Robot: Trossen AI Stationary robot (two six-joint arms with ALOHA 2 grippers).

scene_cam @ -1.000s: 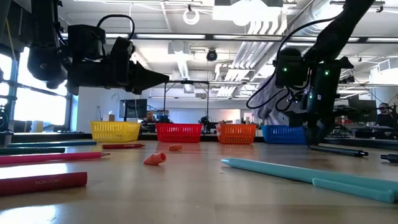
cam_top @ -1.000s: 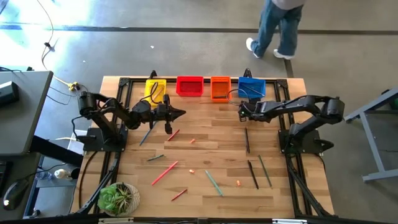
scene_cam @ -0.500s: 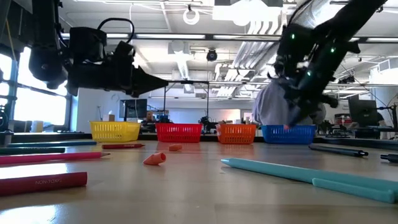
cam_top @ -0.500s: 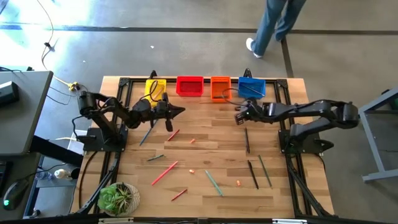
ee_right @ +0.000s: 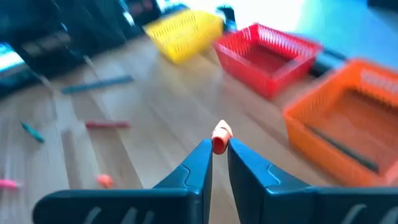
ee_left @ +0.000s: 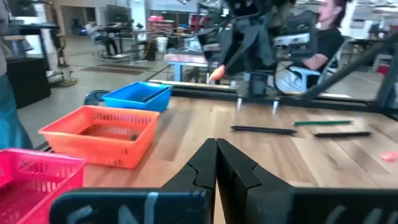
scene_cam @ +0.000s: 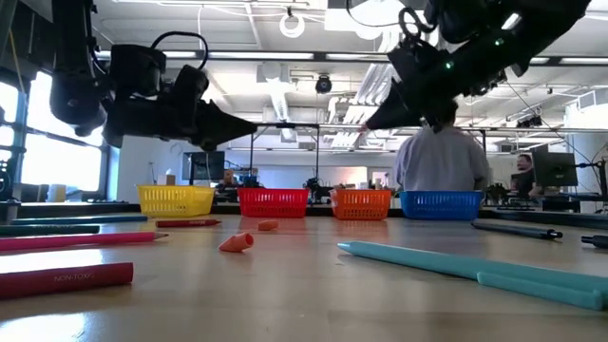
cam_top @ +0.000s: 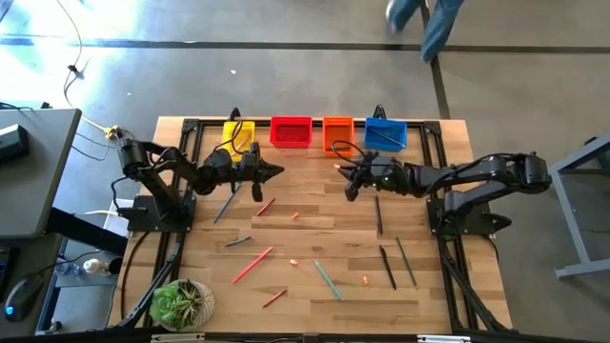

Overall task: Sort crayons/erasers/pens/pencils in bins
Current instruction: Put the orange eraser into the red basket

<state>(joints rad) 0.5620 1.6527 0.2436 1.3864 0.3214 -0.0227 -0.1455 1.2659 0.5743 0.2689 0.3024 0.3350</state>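
Pinching an eraser [ee_right: 221, 135] in our right claw [ee_right: 219, 149], we hang above the tabletop [cam_top: 315, 224] near the orange bin [cam_top: 337, 134]; our left claw [ee_left: 216, 163] hovers clenched, empty.

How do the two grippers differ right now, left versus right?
The left gripper is empty, its fingers pressed together; the right gripper pinches a small orange eraser at its tips. In the high view, the left gripper hangs near the yellow bin, the right gripper below the orange bin. Both are off the table.
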